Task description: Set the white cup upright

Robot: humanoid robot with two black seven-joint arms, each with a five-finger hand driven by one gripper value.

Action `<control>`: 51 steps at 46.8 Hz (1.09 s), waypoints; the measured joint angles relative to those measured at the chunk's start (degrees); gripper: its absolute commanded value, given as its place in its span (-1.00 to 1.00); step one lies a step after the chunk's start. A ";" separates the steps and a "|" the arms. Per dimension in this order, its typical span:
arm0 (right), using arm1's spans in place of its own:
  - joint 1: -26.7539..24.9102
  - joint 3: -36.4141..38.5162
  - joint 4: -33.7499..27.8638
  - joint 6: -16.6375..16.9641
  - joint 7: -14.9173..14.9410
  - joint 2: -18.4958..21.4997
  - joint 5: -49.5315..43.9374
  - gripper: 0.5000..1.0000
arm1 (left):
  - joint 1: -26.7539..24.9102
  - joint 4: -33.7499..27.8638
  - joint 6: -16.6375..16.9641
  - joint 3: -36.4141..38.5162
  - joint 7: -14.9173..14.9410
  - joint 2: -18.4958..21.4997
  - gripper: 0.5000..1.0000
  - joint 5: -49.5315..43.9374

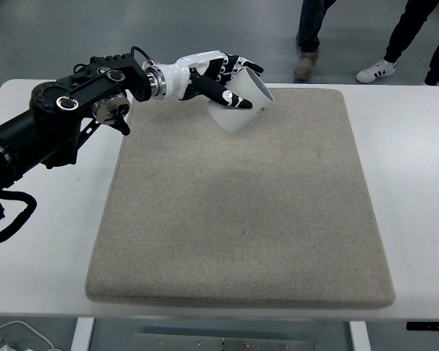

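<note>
Reaching in from the left edge, the robot's one visible arm point(66, 117) crosses the white table point(417, 183) and ends in the left hand point(208, 73), whose fingers point(230, 99) are wrapped around the white cup point(241, 102). The cup is held above the far middle part of the grey mat point(241, 219), clear of its surface as far as can be judged, and tilted, with its open mouth turned up and to the right and its base pointing down and to the left.

The step in hand looks like the turning itself: the cup is gripped and part of the way round, neither on its side nor yet standing. The next move would call for finishing the rotation until the base faces straight down, lowering the cup onto the mat, and only then loosening the fingers (letting go while it leans would likely tip it over again). The mat should keep the base from sliding when it lands.

By count: one arm, one hand, one cup, one mat, one table. The right arm is out of view. At the top right, beyond the far edge of the table, the legs and shoes of people point(395, 36) stand on the floor; at least two pairs of legs can be made out, well apart from the robot's work.
</note>
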 measured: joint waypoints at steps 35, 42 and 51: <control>0.00 0.00 0.00 0.02 0.00 0.00 0.00 0.72 | 10.03 6.29 -5.20 -7.48 -17.95 1.13 -0.63 0.00; 0.00 0.00 0.00 0.02 0.00 0.00 0.00 0.72 | 12.13 6.33 -5.34 -7.39 -23.22 1.13 -0.63 0.07; 0.00 0.00 0.00 0.02 0.00 0.00 0.00 0.72 | 13.40 6.75 -5.34 -6.91 -28.89 1.13 -0.63 0.22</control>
